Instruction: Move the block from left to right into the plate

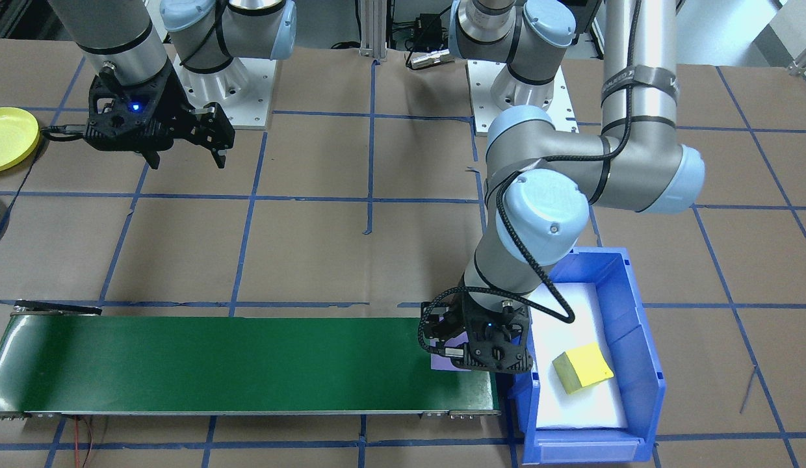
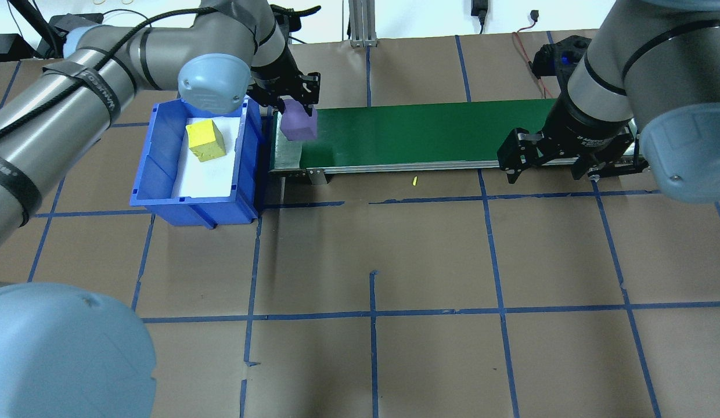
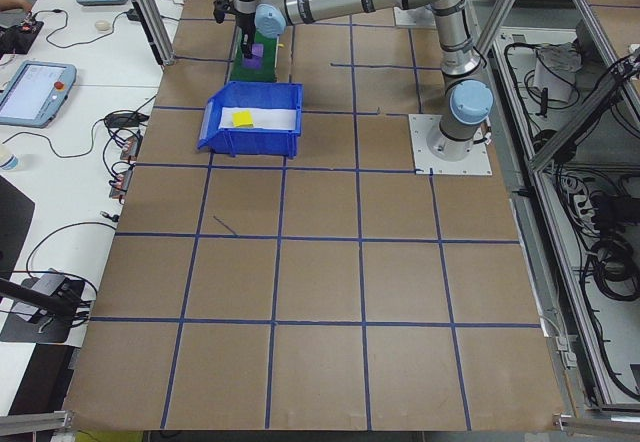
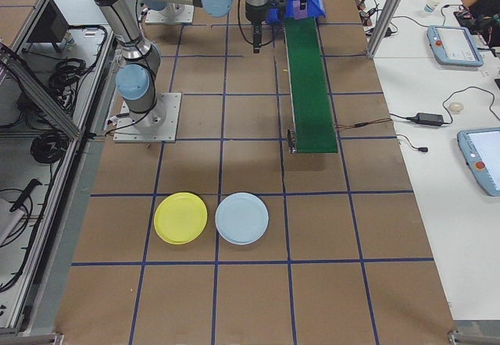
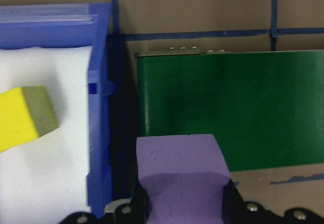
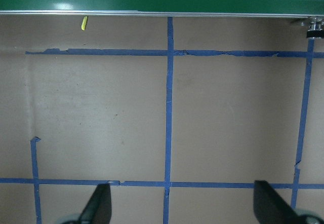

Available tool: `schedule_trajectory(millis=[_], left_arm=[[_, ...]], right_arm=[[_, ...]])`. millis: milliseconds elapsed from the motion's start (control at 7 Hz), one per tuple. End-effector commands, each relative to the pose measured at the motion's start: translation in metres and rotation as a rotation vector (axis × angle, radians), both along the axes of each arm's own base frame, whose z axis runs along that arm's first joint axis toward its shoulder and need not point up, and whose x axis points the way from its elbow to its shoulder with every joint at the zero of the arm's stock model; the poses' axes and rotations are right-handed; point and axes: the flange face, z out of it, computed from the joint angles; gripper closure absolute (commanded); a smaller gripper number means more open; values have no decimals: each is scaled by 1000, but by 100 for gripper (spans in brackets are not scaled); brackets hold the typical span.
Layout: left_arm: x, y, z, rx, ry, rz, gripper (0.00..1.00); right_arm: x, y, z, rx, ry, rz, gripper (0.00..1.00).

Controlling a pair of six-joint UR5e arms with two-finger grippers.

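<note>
My left gripper (image 2: 294,108) is shut on a purple block (image 2: 299,124) over the bin end of the green conveyor belt (image 2: 424,133). The left wrist view has the purple block (image 5: 182,165) squeezed between both fingers, belt (image 5: 233,107) beyond it. Whether the block touches the belt I cannot tell. My right gripper (image 2: 549,171) hangs open and empty by the belt's other end, above bare table (image 6: 167,117). A yellow plate (image 4: 180,218) and a light blue plate (image 4: 241,218) lie on the table past that end, far from both grippers.
A blue bin (image 2: 160,152) with a white liner stands against the belt's end beside the purple block and holds a yellow block (image 2: 205,140). A small yellow scrap (image 2: 414,181) lies on the table in front of the belt. Blue tape lines grid the brown table.
</note>
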Motion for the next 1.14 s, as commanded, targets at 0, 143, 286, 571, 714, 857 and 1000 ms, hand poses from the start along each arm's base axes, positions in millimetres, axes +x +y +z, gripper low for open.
schedule_trajectory(millis=[0,143,286,571,714,857,1000], left_arm=[[-6,-1,-29,24,1,-5,15],[-5,3,-26,1,5,-14,1],[-5,5,4,-54,12,-20,0],[26,19,55,-85,-86,8,0],[79,4,48,-76,-188,75,0],[131,-4,32,-38,-166,147,0],[160,-14,10,-4,-47,204,0]], right_arm=[[2,-1,-13,24,-3,15,0],[6,-7,-18,-5,-19,0,0],[13,-28,-32,-32,-86,-27,0],[21,-67,-54,-89,-162,-21,0],[25,-93,-64,-85,-213,-47,0],[33,-114,-56,-96,-236,-102,0],[52,-135,-54,-102,-282,-126,0]])
